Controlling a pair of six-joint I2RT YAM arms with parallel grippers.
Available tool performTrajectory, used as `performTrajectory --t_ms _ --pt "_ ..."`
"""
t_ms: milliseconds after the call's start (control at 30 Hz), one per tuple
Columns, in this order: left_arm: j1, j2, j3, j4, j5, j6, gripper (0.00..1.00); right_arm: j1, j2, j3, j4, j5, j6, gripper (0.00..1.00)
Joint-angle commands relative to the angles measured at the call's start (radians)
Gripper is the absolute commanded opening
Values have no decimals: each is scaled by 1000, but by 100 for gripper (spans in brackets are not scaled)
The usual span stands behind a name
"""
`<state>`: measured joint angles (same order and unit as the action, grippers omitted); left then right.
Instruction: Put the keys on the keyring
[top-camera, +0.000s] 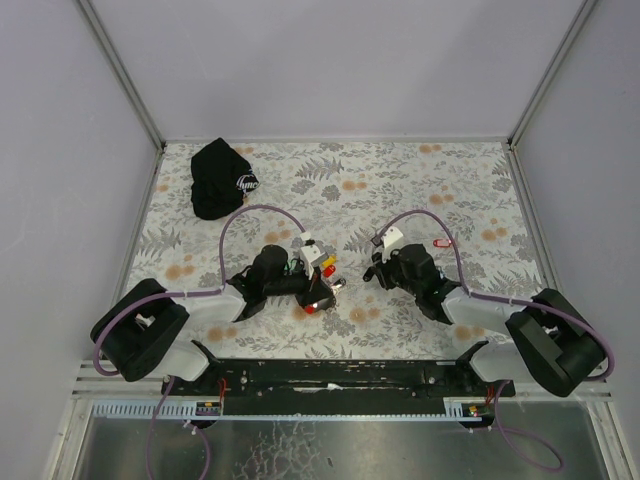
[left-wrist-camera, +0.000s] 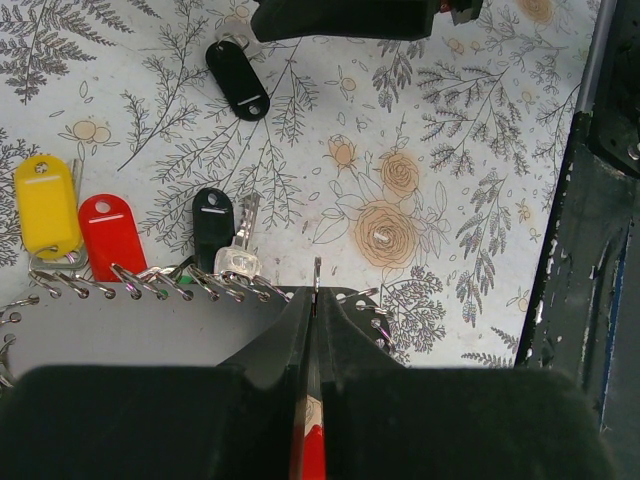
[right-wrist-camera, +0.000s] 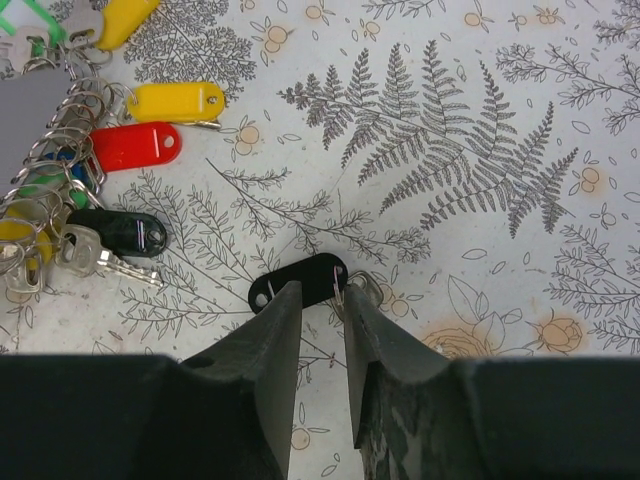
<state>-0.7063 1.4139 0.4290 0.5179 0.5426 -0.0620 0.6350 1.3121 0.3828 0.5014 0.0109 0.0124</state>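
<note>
My left gripper (left-wrist-camera: 316, 300) is shut on the thin keyring (left-wrist-camera: 317, 270), edge-on between the fingertips. Its red plastic piece (left-wrist-camera: 312, 455) shows between the jaws, and its grey-white bar (left-wrist-camera: 120, 325), lined with small rings, lies to the left. Keys with yellow (left-wrist-camera: 45, 205), red (left-wrist-camera: 112, 236) and black (left-wrist-camera: 212, 226) tags and a clear-headed key (left-wrist-camera: 240, 255) fan out from it. My right gripper (right-wrist-camera: 320, 300) is open, its fingertips either side of a lone black-tagged key (right-wrist-camera: 300, 278) on the cloth. In the top view the left gripper (top-camera: 320, 293) and right gripper (top-camera: 373, 264) face each other.
A large black cap with a white logo (top-camera: 222, 178) lies at the back left. A lone small red tag (top-camera: 441, 242) lies behind the right arm. The floral cloth (top-camera: 420, 190) covers the table between the side walls.
</note>
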Motion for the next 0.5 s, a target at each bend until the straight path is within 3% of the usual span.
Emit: performTrajectory --t_ms 0,467 --pt "-4 -8 20 27 6 18 1 9 20 -15 151 26 10 30" --pt "-4 -3 23 25 7 18 1 9 101 -29 208 31 6 27"
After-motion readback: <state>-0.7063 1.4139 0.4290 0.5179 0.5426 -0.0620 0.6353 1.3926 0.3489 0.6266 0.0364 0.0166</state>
